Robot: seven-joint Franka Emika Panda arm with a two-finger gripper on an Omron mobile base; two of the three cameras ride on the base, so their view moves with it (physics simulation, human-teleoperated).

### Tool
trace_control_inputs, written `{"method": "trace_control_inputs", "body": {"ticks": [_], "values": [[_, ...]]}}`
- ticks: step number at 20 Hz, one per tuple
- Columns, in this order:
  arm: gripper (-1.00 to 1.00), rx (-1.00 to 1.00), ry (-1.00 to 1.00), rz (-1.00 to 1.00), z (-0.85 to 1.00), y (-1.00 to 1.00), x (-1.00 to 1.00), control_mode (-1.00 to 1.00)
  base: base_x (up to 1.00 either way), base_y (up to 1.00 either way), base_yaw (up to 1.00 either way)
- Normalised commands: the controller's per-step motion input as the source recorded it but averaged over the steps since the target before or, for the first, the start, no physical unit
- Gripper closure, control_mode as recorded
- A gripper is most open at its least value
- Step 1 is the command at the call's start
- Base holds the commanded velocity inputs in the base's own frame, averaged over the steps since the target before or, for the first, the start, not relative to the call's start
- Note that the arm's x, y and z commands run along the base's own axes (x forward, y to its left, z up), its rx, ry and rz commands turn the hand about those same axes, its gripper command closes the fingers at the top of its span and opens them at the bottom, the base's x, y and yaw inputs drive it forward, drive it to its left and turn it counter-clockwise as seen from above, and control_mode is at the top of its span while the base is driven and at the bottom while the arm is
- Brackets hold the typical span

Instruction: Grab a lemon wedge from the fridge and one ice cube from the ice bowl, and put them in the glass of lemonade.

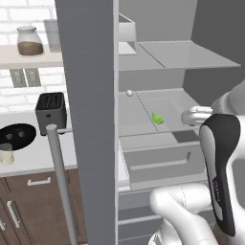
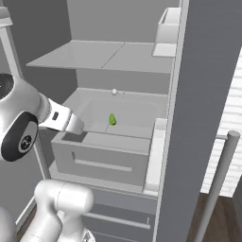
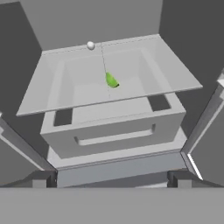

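1. Grey fridge (image 1: 91, 95) in my left base view with its door swung open, the long pale bar handle (image 1: 61, 182) in front of it. The lemon wedge (image 1: 157, 118) lies on the middle shelf near that shelf's front edge, above a drawer. My gripper (image 1: 191, 116) sits at the shelf's right edge, apart from the wedge. On the counter's left end I see the ice bowl (image 1: 16, 136) with the glass of lemonade (image 1: 5, 154) just beside it, and the toaster (image 1: 51, 112) to the bowl's right.
2. In my right base view the lemon wedge (image 2: 112, 119) rests upright on the shelf (image 2: 137, 111), roughly mid-width, with the arm's wrist (image 2: 61, 119) reaching in at the shelf's left edge.
3. In the hand view the wedge (image 3: 111, 80) lies mid-shelf, well ahead of the fingers, which are spread wide and hold nothing
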Motion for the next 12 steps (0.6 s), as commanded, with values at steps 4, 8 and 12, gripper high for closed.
{"method": "trace_control_inputs", "body": {"ticks": [4, 8, 12], "values": [[-1.0, 0.0, 0.0, 0.11, 0.0, -0.12, 0.68, -1.0, 0.0, 0.0, 0.0], [-1.0, 0.0, 0.03, 0.08, 0.0, -0.04, 0.68, -1.0, 0.0, 0.0, 0.0], [-1.0, 0.0, 0.12, 0.2, 0.0, 0.0, 0.55, -1.0, 0.0, 0.0, 0.0]]}}
